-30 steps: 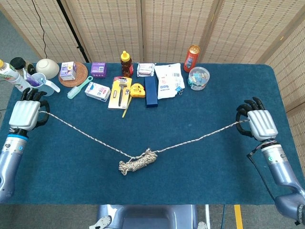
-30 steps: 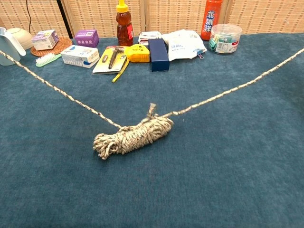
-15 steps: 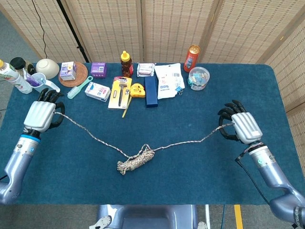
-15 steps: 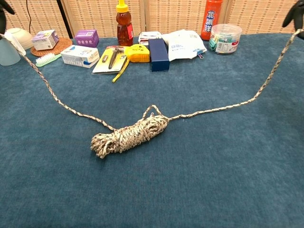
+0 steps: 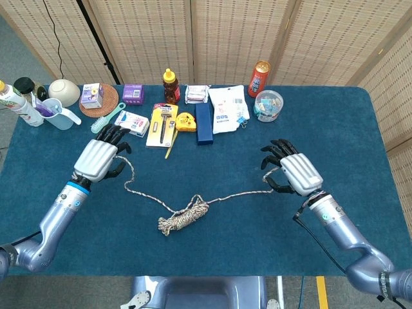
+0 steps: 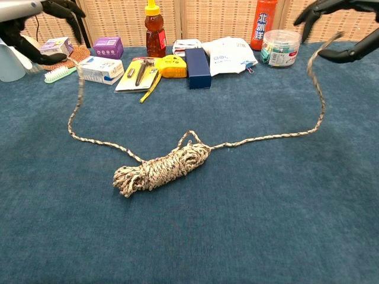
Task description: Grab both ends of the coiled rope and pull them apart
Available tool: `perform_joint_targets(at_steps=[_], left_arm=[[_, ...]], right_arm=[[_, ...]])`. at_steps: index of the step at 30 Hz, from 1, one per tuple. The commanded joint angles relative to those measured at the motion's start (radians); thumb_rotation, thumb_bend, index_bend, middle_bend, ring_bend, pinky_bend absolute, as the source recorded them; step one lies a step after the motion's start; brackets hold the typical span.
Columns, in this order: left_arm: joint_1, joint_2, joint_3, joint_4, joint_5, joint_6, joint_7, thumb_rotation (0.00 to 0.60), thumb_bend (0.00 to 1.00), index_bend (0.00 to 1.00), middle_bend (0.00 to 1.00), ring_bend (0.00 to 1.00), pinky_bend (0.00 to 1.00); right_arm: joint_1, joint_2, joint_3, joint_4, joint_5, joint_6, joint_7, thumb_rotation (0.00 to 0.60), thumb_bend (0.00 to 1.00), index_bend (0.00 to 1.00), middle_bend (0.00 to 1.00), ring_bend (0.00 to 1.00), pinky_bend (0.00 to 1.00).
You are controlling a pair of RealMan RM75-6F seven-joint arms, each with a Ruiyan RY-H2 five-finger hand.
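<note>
The coiled rope bundle (image 5: pixel 185 217) (image 6: pixel 161 168) lies on the blue table (image 5: pixel 219 154) near its front middle. A slack strand runs from each side of it. The left strand loops up towards my left hand (image 5: pixel 98 159) (image 6: pixel 37 23), which hovers over the table with fingers spread. The strand's top is blurred just below the fingers, and I see no grip on it. The right strand rises to a free tip (image 6: pixel 339 35) in the gap between the spread fingers and thumb of my right hand (image 5: pixel 295 172) (image 6: pixel 339 26), touching the thumb's tip.
Along the table's back stand a honey bottle (image 5: pixel 170 85), an orange can (image 5: pixel 259 78), a clear tub (image 5: pixel 268 105), a yellow tape measure (image 5: pixel 185 121), a dark blue box (image 5: pixel 204 123), white packets (image 5: pixel 228 107), small boxes, a brush (image 5: pixel 105 119) and a jug (image 5: pixel 56 114).
Both hands have moved inward towards the table's middle and spread their fingers. The rope, taut a second ago, now hangs slack in loops. The bundle has barely shifted.
</note>
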Motion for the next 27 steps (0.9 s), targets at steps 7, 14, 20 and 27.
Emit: perform_joint_targets(at_steps=[7, 14, 20, 27], left_arm=[[-0.03, 0.029, 0.01, -0.082, -0.055, -0.065, 0.052, 0.6, 0.31, 0.0, 0.0, 0.0, 0.0], [0.008, 0.076, 0.015, -0.116, -0.077, -0.018, 0.041, 0.6, 0.3, 0.0, 0.0, 0.0, 0.0], [0.089, 0.144, 0.043, -0.172, -0.116, 0.074, 0.063, 0.6, 0.3, 0.01, 0.0, 0.0, 0.0], [0.222, 0.23, 0.095, -0.234, -0.103, 0.213, 0.034, 0.6, 0.3, 0.06, 0.0, 0.0, 0.0]], right_arm=[[0.005, 0.007, -0.001, -0.028, 0.049, -0.011, -0.09, 0.6, 0.34, 0.0, 0.0, 0.0, 0.0], [-0.036, 0.031, -0.01, -0.033, 0.067, 0.037, -0.108, 0.6, 0.34, 0.0, 0.0, 0.0, 0.0], [-0.093, 0.057, -0.02, -0.041, 0.093, 0.1, -0.119, 0.6, 0.34, 0.0, 0.0, 0.0, 0.0], [-0.162, 0.085, -0.039, -0.038, 0.119, 0.163, -0.131, 0.6, 0.34, 0.08, 0.0, 0.0, 0.0]])
